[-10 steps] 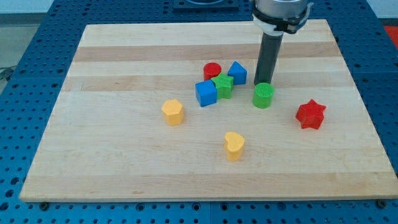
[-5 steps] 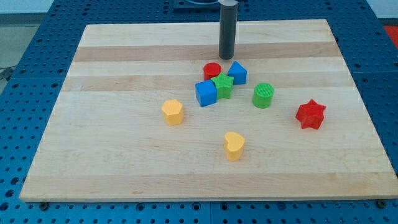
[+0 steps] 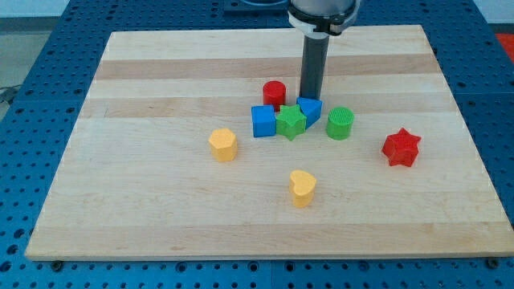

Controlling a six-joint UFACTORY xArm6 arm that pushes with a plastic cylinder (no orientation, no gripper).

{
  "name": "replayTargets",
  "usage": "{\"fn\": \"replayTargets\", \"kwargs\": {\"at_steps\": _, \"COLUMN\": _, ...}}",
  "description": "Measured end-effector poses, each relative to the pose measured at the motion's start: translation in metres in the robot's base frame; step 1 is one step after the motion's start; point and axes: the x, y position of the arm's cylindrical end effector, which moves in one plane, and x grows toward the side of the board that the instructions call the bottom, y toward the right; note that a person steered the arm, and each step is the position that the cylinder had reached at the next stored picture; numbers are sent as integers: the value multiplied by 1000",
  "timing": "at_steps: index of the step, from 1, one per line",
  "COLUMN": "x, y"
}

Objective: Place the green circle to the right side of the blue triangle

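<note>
The green circle (image 3: 340, 123) stands on the wooden board (image 3: 161, 185), right of centre. The blue triangle (image 3: 310, 109) sits just to its left, almost touching it. My tip (image 3: 309, 97) is at the top edge of the blue triangle, pressed against it. A green star (image 3: 291, 122) lies against the triangle's lower left, and a blue cube (image 3: 263, 121) touches the star's left side. A red cylinder (image 3: 275, 93) stands alone above the cube.
A red star (image 3: 401, 147) lies to the right of the green circle. A yellow block (image 3: 223, 144) sits left of centre. A yellow heart (image 3: 302, 187) sits below the cluster.
My tip went from beside the green circle up toward the view's top, then came down onto the blue triangle, pushing it and the green star toward the view's bottom.
</note>
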Motion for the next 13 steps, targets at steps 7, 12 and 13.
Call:
{"fn": "replayTargets", "kwargs": {"at_steps": 7, "x": 2, "y": -9}}
{"fn": "replayTargets", "kwargs": {"at_steps": 12, "x": -14, "y": 14}}
{"fn": "replayTargets", "kwargs": {"at_steps": 13, "x": -20, "y": -9}}
